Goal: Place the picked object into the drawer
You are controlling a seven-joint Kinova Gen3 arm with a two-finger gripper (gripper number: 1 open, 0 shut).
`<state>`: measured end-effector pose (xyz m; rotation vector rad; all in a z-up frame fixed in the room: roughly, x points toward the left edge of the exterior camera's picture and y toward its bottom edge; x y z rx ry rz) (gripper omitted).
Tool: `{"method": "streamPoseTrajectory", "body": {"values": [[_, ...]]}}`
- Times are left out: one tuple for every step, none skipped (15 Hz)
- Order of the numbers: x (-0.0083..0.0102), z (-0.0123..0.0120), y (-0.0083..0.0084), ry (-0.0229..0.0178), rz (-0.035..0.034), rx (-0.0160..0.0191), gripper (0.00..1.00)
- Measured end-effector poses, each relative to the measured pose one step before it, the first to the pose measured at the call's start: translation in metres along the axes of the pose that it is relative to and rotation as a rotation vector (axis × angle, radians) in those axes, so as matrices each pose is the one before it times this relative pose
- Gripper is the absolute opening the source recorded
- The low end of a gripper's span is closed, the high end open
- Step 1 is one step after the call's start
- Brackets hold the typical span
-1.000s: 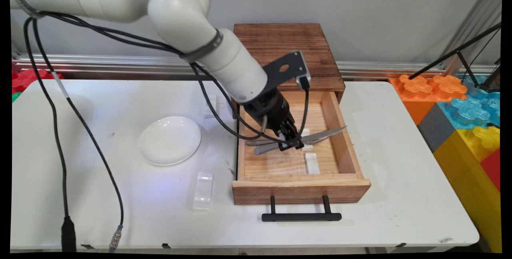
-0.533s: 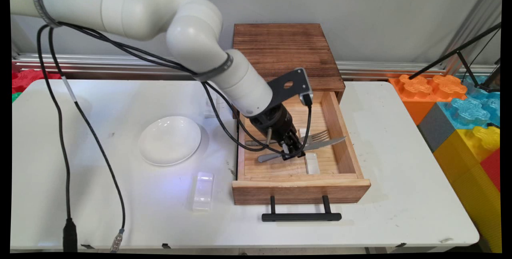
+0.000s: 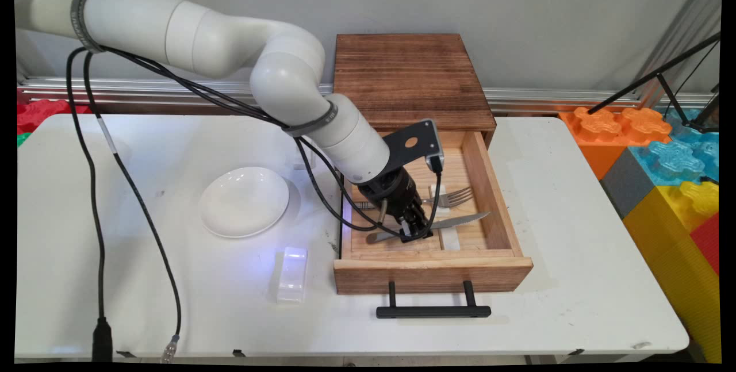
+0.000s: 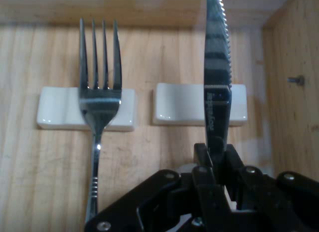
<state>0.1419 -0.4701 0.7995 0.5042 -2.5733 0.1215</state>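
In drawer (image 3: pixel 493 209), knife (image 4: pixel 218 87) seemingly lowered.

The main view looks down from above the near side of the table (image 3: pixel 575 280) toward the back wall. The hand view sits close along the gripper (image 4: pixel 218 164) (aimed into the drawer (image 3: pixel 431 273)). Both share knife (image 4: pixel 218 87) and fork (image 3: pixel 454 196).

fork (image 4: pixel 98 110) just left, drawer wall (image 4: pixel 294 87) close right, white rest on floor between
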Motion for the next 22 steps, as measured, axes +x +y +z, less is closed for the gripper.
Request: {"method": "streamPoseTrajectory", "body": {"values": [[-0.00147, 0.00222, -0.00014, -0.00181, 0.00081, -0.0035, 0.0], [-0.00091, 0.00126, -0.0001, -0.00097, 0.00031, -0.00269, 0.0], [-0.00137, 0.00167, -0.00019, -0.00155, 0.00085, -0.00377, 0.0], [-0.00141, 0.00167, -0.00021, -0.0016, 0.00088, -0.00379, 0.0], [-0.00134, 0.00151, -0.00026, -0.00161, 0.00093, -0.00338, 0.0], [-0.00109, 0.0011, -0.00019, -0.0016, 0.00104, -0.0024, 0.0], [-0.00118, 0.00109, -0.00029, -0.00198, 0.001, -0.00227, 0.0], [-0.00109, 0.00102, -0.0002, -0.00189, 0.00102, -0.00192, 0.0], [-0.00098, 0.00083, -0.00019, -0.00167, 0.00013, -0.00131, 0.0], [-0.00102, 0.00094, -0.00026, -0.00171, 0.00005, -0.00114, 0.0], [-0.00077, 0.00074, -0.00028, -0.0015, -0.00046, -0.00058, 0.0], [-0.00053, 0.0007, -0.00017, -0.00077, -0.00043, -0.00051, 0.0], [-0.00061, 0.0009, -0.00022, -0.00042, -0.00168, -0.0014, 0.0], [-0.00039, 0.00078, -0.00016, 0.00036, -0.00174, -0.00199, 0.0], [-0.00015, 0.00048, -0.00013, 0.0009, -0.00148, -0.00171, 1.0], [0.00002, 0.0002, -0.00014, 0.00165, -0.00158, -0.00197, 1.0], [-0.00017, 0.00003, -0.00006, 0.00093, -0.00187, -0.00189, 1.0], [-0.00009, -0.00021, 0.00005, 0.00067, -0.00209, -0.00207, 1.0], [0.00015, -0.00051, 0.00013, 0.00114, -0.00221, -0.00251, 1.0], [-0.00011, -0.00093, 0.00011, 0.00154, -0.00277, -0.00219, 1.0], [0.0001, -0.00078, 0.00024, 0.00115, -0.00159, -0.00181, 1.0], [-0.00015, -0.00164, 0.00068, 0.00124, -0.00297, -0.00273, 1.0]]}}
